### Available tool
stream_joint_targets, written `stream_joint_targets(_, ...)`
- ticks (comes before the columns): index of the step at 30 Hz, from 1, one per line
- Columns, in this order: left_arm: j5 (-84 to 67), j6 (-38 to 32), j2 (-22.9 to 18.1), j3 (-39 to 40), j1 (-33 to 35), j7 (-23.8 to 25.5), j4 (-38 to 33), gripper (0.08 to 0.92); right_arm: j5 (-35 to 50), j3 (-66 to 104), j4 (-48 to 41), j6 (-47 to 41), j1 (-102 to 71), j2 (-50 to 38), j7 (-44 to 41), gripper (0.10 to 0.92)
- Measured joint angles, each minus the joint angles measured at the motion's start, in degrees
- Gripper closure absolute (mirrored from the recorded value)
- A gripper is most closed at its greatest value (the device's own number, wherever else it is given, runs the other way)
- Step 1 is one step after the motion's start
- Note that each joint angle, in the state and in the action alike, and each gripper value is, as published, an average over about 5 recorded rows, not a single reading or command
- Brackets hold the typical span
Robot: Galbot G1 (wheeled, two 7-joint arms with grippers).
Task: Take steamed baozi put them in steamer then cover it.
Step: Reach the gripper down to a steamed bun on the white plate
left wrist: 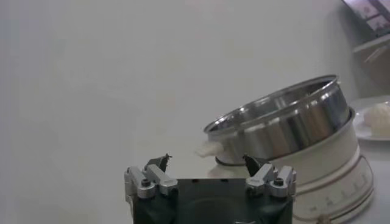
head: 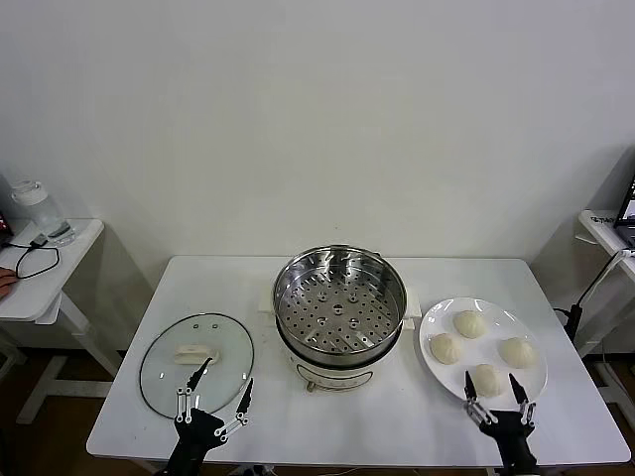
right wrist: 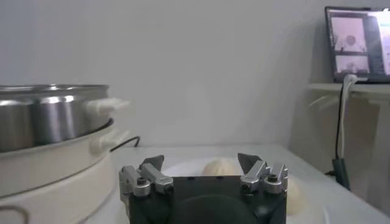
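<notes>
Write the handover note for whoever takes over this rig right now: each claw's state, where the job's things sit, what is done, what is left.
Left claw: open, empty, at the table's near edge over the cover's rim.
Right claw: open, empty, at the near edge of the plate.
Steamer: centre of table, uncovered, nothing in it.
Four baozi: all on the plate, right of the steamer.
Cover: lying flat on the table, left of the steamer.
Done: nothing yet.
Left: move all four baozi into the steamer, then put the cover on.
</notes>
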Motion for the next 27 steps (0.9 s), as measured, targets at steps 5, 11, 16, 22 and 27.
stream_joint_targets(5,0.5,-0.3,-0.4,0.2,0.3,0.0,-0.4,0.177,3.6,-1.7,-3.0,-4.4,8.6,-4.0,0.7,0.203)
stream_joint_targets(11,0.9,-0.5,-1.1,0.4,0.3,0.0,-1.0,0.177,9.0,-8.3,-11.1,-10.3,24.2,-11.0,-3.0,0.203)
stream_joint_targets(16,1.2,-0.7,-1.0,0.4,0.7,0.0,-1.6,0.177,10.8,-16.3,-20.0,-13.8,37.3,-16.5,-12.6,0.203)
stream_joint_targets(22,1.3,-0.6,-0.7,0.3,0.7,0.0,-2.1,0.177,6.9,-27.2,-30.1,-15.7,51.9,-21.8,-31.3,0.203)
stream_joint_targets(27,1.3,-0.5,-0.7,0.4,0.5,-0.4,-1.9,0.177,-0.1,-36.8,-37.0,-15.7,63.9,-24.0,-48.6,0.203)
